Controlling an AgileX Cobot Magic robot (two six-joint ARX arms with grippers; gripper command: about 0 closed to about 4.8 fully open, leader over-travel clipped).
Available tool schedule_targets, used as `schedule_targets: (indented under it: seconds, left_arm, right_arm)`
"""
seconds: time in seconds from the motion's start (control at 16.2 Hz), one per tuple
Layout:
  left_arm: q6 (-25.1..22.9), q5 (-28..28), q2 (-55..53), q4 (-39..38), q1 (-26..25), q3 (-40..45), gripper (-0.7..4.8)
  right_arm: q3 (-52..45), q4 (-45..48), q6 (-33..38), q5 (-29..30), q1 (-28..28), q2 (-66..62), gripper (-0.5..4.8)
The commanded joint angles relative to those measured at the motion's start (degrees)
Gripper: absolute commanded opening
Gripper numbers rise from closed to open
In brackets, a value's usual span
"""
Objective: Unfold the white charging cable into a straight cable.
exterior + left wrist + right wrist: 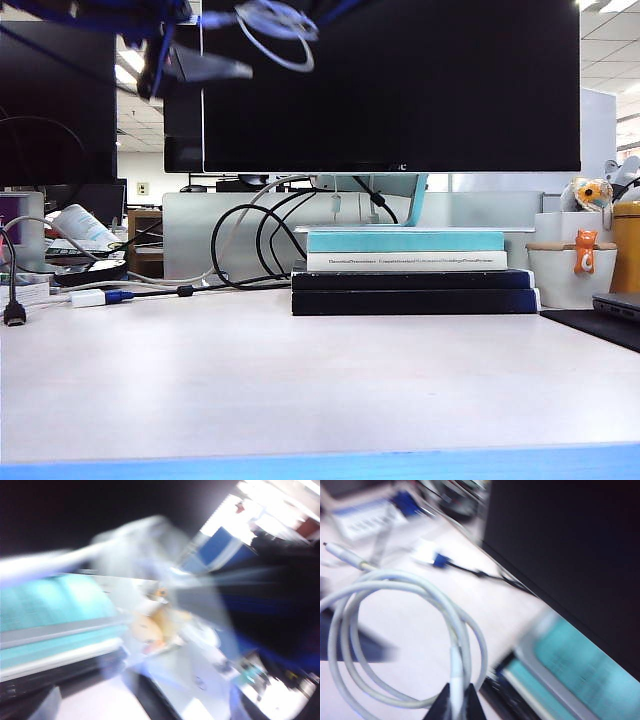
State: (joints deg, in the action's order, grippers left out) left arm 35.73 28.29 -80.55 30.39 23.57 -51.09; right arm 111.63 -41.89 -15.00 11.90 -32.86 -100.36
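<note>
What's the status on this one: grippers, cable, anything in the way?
Right gripper shut on white cable, held high in front of the monitor. Left gripper blurred beside it, open. Cable coiled in loops. Table below bare.

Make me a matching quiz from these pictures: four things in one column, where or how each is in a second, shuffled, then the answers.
Things:
1. cable
2. right gripper
3. teal book
4. white adapter

Descriptions:
A. lies on the table at the exterior view's left
B. coiled in loops, held up off the table
C. top of the stack under the monitor
D. shut on the coil

Pairs: 1-B, 2-D, 3-C, 4-A
</note>
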Motion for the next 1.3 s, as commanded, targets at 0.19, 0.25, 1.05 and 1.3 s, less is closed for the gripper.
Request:
schedule_targets:
  seconds: [0.19, 0.25, 1.05, 1.3]
  left_arm:
    - [3.5, 2.4, -0.4, 9.2, 0.4, -0.1, 4.79]
    - [3.7, 2.1, -0.4, 9.1, 0.9, -0.1, 4.79]
    - [-4.6, 3.1, -0.5, 8.0, 4.7, -0.1, -0.06]
    - [-8.3, 4.4, -0.5, 3.2, 4.7, -0.1, -0.06]
  right_arm:
    - [0.3, -2.4, -0.9, -0.5, -0.6, 1.2, -0.06]
    - [0.3, -2.5, -0.9, -0.4, -0.6, 1.2, -0.06]
    - [0.3, -8.5, 1.6, 3.7, -0.9, 3.6, -0.06]
    - [0.3, -9.7, 3.1, 9.8, -0.9, 4.8, -0.06]
